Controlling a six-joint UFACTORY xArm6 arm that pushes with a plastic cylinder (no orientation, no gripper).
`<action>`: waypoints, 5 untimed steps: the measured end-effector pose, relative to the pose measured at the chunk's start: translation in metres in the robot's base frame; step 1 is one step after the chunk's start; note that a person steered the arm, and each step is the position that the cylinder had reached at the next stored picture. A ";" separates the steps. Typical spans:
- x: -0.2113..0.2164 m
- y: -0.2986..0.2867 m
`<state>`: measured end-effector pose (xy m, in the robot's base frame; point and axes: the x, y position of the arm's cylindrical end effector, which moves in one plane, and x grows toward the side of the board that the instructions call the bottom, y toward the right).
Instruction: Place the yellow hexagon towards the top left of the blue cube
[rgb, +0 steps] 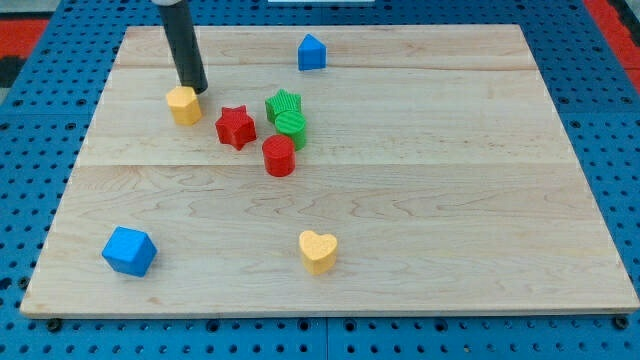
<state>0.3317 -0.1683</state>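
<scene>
Blue cube (129, 250) nearest; my tip (195, 90) touching yellow hexagon (184, 104); red star (236, 127) beside.

Bright, even overhead light; no dim corners. The pale wooden board (400, 200) carries a soft sheen along its left edge, no hard glare. Shadows are short and faint, hugging each base: see the blue cube (129, 250) and the yellow heart-shaped block (318, 251). The dark straight rod (184, 45) looks slightly soft. Overall focus fair, resolution low. Board edges run straight, little visible distortion.
</scene>
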 end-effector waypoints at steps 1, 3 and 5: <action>0.034 -0.024; 0.106 -0.050; 0.155 -0.011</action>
